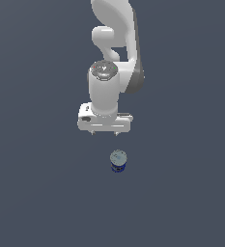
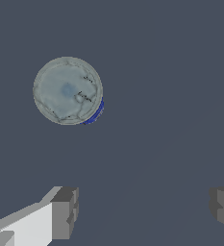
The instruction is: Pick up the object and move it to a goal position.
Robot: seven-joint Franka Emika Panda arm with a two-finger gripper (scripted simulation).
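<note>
The can point(image 1: 118, 161) stands upright on the plain grey floor point(image 1: 36, 193), silvery round top up and a dark blue side showing below it, well clear of everything else. In the exterior view the white arm point(image 1: 115, 43) hangs from twelve o'clock and its claw point(image 1: 104, 133) sits apart from the can, which lies toward five o'clock of it. From the wrist camera the claw point(image 2: 142, 211) is spread wide (both fingers point(image 2: 65, 211) far apart, nothing between them), and the can point(image 2: 68, 90) lies outside that gap.
</note>
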